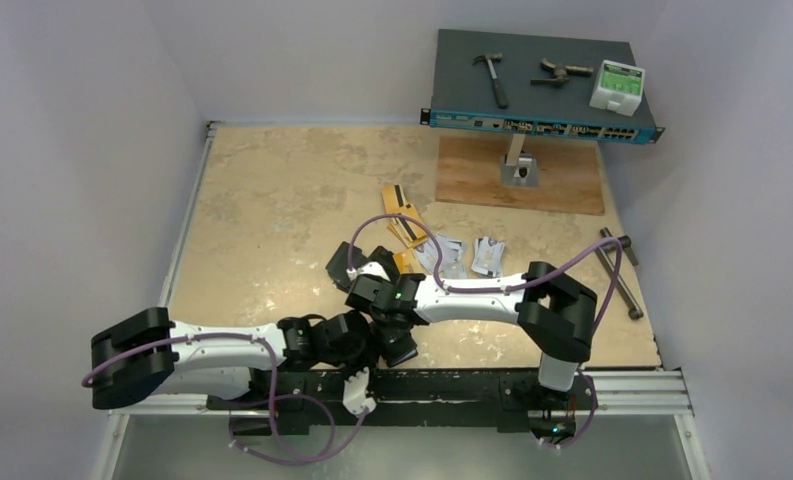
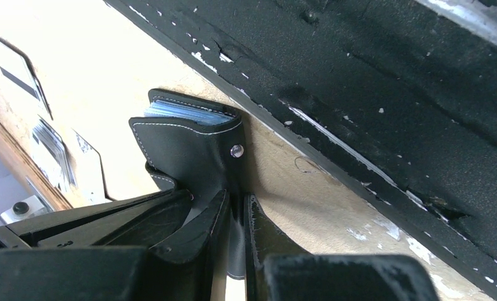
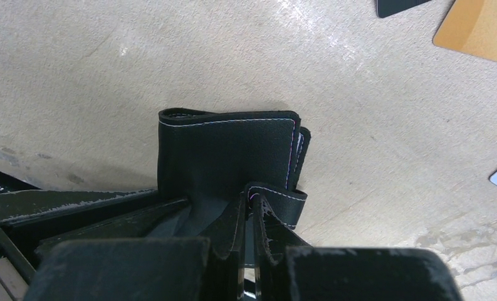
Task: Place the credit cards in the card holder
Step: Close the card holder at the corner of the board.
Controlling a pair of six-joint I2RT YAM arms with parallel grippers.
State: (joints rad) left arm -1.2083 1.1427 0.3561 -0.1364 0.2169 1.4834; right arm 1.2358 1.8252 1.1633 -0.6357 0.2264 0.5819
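Observation:
In the left wrist view, my left gripper (image 2: 238,216) is shut on a thin flap of the black card holder (image 2: 189,141). The holder stands on the table, its snap stud and bluish sleeves showing. In the right wrist view, my right gripper (image 3: 251,210) is shut on a stitched strap of the black card holder (image 3: 227,150). From above, the left gripper (image 1: 379,346) and the right gripper (image 1: 357,282) are close together, with a black part of the holder (image 1: 339,263) showing. Orange-yellow cards (image 1: 400,205) and silver-white cards (image 1: 489,256) lie just beyond.
A black foam rail (image 2: 371,94) runs along the near table edge, close to the holder. A wooden board (image 1: 562,180) and a network switch (image 1: 542,105) with a hammer (image 1: 492,78) and a white box (image 1: 617,87) stand at the back right. A metal bar tool (image 1: 620,270) lies at the right.

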